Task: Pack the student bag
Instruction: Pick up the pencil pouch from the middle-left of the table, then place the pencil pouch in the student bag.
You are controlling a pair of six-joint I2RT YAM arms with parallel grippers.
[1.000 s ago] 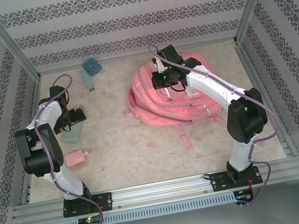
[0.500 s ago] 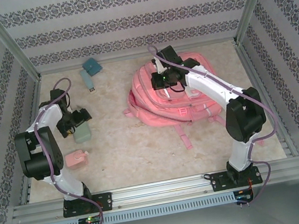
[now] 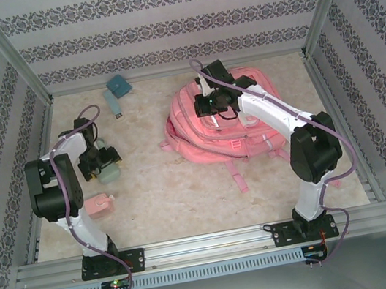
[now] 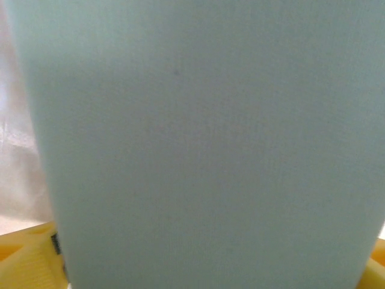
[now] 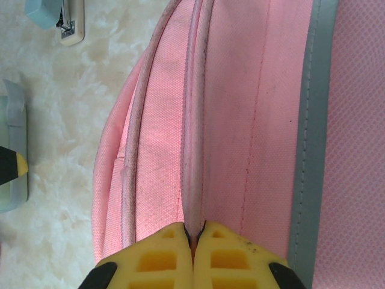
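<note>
The student bag (image 3: 198,132), a large pink backpack, lies at the centre-right of the table. My right gripper (image 3: 209,101) rests on its upper left part. Seen close up, the right gripper (image 5: 194,230) is shut, and its yellow fingertips pinch a raised pink zip seam of the bag (image 5: 240,120). My left gripper (image 3: 103,162) is down over a pale green case (image 3: 111,175) at the left. In the left wrist view the case (image 4: 204,144) lies between the fingers, and yellow fingertips show at both its edges. Whether the fingers press on it is unclear.
A small pink box (image 3: 99,205) lies near the left arm's base. A teal item (image 3: 119,85) and a pale blue stapler-like item (image 3: 114,104) lie at the back left. Patterned walls and metal posts ring the table, and an aluminium rail (image 3: 210,245) runs along the near edge.
My left gripper has swung right and come down over the pale green case, which shifted slightly to the right. The right gripper and the bag have stayed put.
</note>
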